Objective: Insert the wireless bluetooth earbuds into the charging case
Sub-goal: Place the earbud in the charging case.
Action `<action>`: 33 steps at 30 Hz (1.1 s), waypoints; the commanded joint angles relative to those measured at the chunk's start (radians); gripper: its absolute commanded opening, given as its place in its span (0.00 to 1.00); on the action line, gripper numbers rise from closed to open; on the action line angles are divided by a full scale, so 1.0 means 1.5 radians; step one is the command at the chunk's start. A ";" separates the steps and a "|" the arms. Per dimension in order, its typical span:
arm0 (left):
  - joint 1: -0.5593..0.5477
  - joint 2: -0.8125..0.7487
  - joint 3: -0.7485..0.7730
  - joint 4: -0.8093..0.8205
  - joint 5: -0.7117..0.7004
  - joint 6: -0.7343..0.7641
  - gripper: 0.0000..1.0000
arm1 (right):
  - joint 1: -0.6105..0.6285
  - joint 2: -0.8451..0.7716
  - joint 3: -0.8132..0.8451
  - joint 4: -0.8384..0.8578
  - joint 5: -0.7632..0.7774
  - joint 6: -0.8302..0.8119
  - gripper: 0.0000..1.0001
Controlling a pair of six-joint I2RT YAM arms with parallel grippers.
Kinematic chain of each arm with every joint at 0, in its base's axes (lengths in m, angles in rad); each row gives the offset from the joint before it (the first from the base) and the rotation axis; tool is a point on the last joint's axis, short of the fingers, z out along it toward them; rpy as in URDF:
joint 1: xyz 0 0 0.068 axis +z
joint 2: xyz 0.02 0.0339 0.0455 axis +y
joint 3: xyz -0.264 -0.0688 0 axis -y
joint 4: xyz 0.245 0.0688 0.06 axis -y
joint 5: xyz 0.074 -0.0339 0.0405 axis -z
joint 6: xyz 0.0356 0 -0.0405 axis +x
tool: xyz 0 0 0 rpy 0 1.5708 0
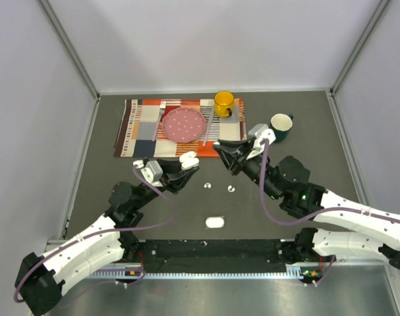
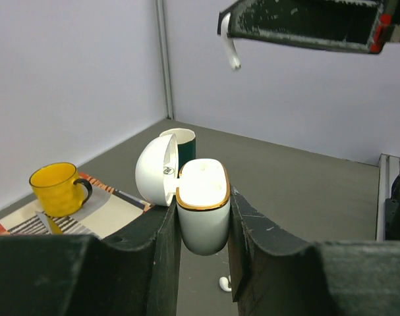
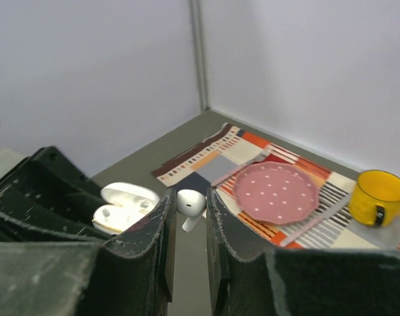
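Left gripper (image 2: pixel 203 227) is clenched on the body of the charging case (image 2: pixel 201 197), which is held upright and clear of the table, its lid (image 2: pixel 155 170) swung open to one side. Glare is noted on the case's top face; whether anything is seated in the wells cannot be told. Right gripper (image 3: pixel 188 214) is closed on the held earbud (image 3: pixel 190 203), pinched at the head between the fingertips with the stem hanging below. From the left wrist camera this earbud is seen above the open case and apart from it. From overhead, both grippers are found near each other at mid-table, just in front of the placemat (image 1: pixel 137 125). A loose earbud (image 1: pixel 209 187) and a second loose earbud (image 1: pixel 231 189) are recorded on the dark table (image 1: pixel 107 171), near each other, between the grippers and the near edge. A second case (image 1: pixel 215 222), closed, is seen lying closer to the arm bases. On the placemat a pink dotted plate (image 1: pixel 184 124) and a yellow mug (image 1: pixel 224 103) are noted; a dark green mug (image 1: pixel 281 125) is set off the mat to the right.
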 commanded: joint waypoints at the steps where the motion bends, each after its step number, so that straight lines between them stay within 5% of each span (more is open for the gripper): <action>1: -0.003 -0.010 0.002 0.060 0.025 0.031 0.00 | 0.039 0.015 -0.015 0.087 -0.061 -0.049 0.00; 33: -0.003 -0.041 0.001 0.033 0.011 0.042 0.00 | 0.107 0.125 -0.020 0.242 0.016 -0.119 0.00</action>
